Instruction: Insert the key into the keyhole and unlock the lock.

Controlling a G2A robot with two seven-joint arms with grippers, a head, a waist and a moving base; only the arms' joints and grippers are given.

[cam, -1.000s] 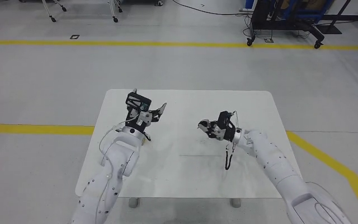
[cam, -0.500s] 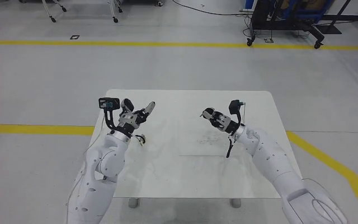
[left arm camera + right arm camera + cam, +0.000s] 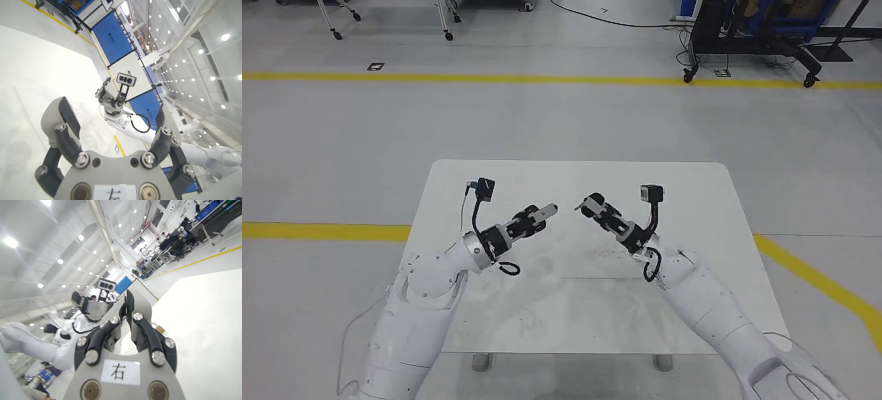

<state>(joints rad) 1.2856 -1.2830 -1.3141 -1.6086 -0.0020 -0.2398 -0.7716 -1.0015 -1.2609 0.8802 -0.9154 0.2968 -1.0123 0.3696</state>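
One padlock (image 3: 160, 329) lies on the table (image 3: 198, 304) by the left arm; the right pincer (image 3: 126, 302) is pinched closed; the left pincer (image 3: 113, 106) gapes wide, empty.

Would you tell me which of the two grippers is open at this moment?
The left gripper: its fingers stand wide apart, whereas the right gripper has its pads together.

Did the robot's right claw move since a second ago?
Yes. The right gripper went toward the table's far edge and a little toward its middle.
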